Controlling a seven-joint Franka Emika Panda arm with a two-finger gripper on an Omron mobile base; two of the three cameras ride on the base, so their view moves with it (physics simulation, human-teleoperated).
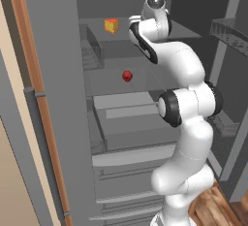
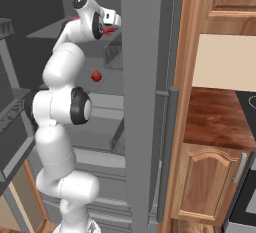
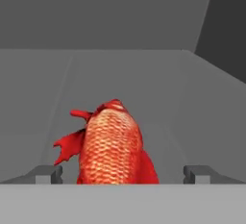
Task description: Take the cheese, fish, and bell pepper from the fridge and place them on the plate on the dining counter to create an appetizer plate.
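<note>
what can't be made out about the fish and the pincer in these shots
- Scaly red-orange fish: hand view, its near end is hidden by the light grey gripper body across the bottom, so contact with the pincer is unclear.
- Fish, right base view: only a red sliver shows; the white arm and the grey fridge wall hide the rest.
- Pincer, left base view: hidden behind the arm's wrist.
</note>
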